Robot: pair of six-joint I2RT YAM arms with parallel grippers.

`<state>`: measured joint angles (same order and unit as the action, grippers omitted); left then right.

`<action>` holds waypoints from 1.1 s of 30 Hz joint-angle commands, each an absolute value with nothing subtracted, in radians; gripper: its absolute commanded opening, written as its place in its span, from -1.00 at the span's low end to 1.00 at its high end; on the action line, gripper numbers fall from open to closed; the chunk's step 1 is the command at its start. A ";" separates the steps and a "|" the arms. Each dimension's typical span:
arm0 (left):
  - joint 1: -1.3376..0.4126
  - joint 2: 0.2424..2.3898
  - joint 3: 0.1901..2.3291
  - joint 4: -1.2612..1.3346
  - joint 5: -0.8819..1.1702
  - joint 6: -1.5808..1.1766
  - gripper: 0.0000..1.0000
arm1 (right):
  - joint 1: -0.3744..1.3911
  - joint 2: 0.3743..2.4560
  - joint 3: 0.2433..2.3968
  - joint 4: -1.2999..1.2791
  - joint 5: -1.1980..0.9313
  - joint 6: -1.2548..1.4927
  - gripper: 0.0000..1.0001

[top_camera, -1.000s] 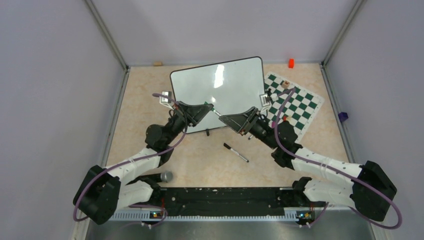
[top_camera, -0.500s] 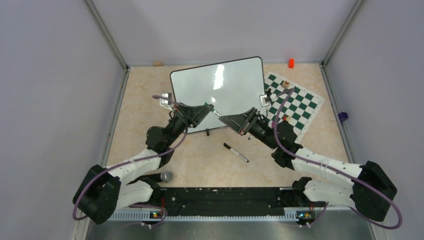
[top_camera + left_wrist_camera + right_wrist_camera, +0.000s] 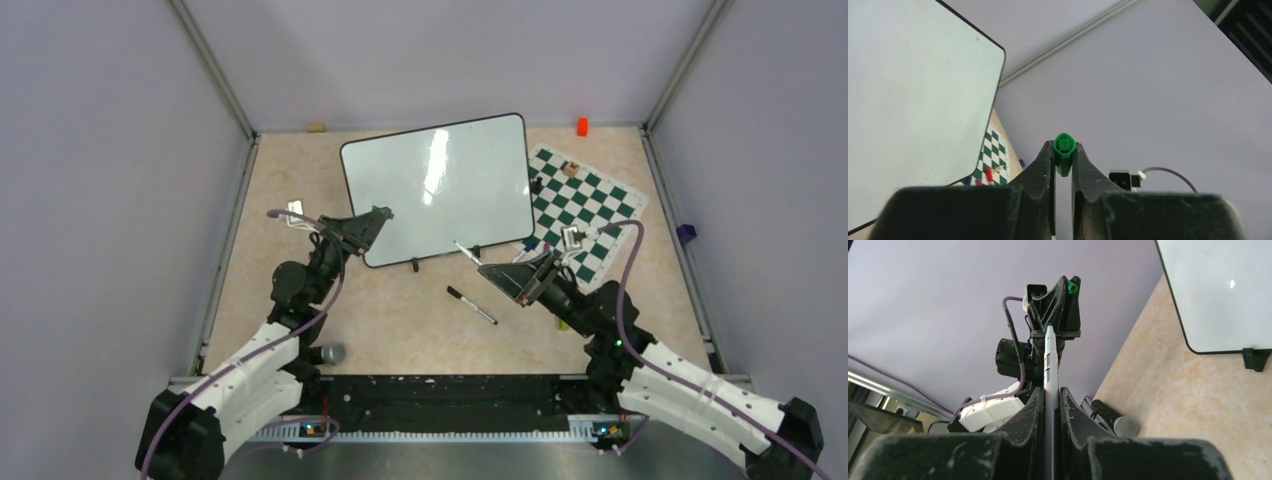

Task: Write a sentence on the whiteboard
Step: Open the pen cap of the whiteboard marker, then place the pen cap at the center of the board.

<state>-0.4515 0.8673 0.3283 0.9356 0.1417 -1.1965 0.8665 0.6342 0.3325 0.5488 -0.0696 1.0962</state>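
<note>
The whiteboard (image 3: 437,186) stands tilted at the table's middle back, and its face is blank; no sentence shows on it. My left gripper (image 3: 378,214) hovers by the board's lower left corner, shut on a green marker cap (image 3: 1064,148). My right gripper (image 3: 487,269) is high above the table, in front of the right part of the board's lower edge, shut on the uncapped white marker (image 3: 1049,357), whose tip (image 3: 459,245) points toward the board's lower edge. The board also shows in the left wrist view (image 3: 913,95) and in the right wrist view (image 3: 1218,290). The right wrist view shows the cap (image 3: 1071,287) held in the left gripper.
A black pen (image 3: 471,306) lies on the table in front of the board. A microphone (image 3: 329,353) lies near the left arm's base. The checkered chess mat (image 3: 590,205) with small pieces lies right of the board. An orange block (image 3: 582,126) sits at the back.
The two grippers, together in front of the board before, have pulled apart. The cap has come off the marker. The left one moved left with the cap, the right one down-right with the marker.
</note>
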 commanded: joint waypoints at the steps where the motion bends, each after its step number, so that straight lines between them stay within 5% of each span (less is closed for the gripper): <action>1: -0.427 0.795 0.334 0.726 0.084 -1.079 -1.00 | 0.864 0.455 0.281 0.347 0.051 1.106 -1.00; 7: -0.427 0.725 0.381 0.269 0.059 -0.862 -1.00 | 0.864 0.336 0.412 -0.097 0.232 0.999 -1.00; 13: -0.428 0.674 0.386 -0.119 -0.151 -0.683 -1.00 | 0.864 0.541 0.639 -0.436 0.340 0.854 -1.00; 22: -0.428 0.720 0.337 -0.203 -0.145 -0.697 -1.00 | 0.864 0.901 0.880 -0.735 0.398 0.798 -1.00; 33: -0.428 0.881 0.332 -0.157 -0.074 -0.716 -1.00 | 0.863 0.968 0.990 -0.959 0.410 0.950 -1.00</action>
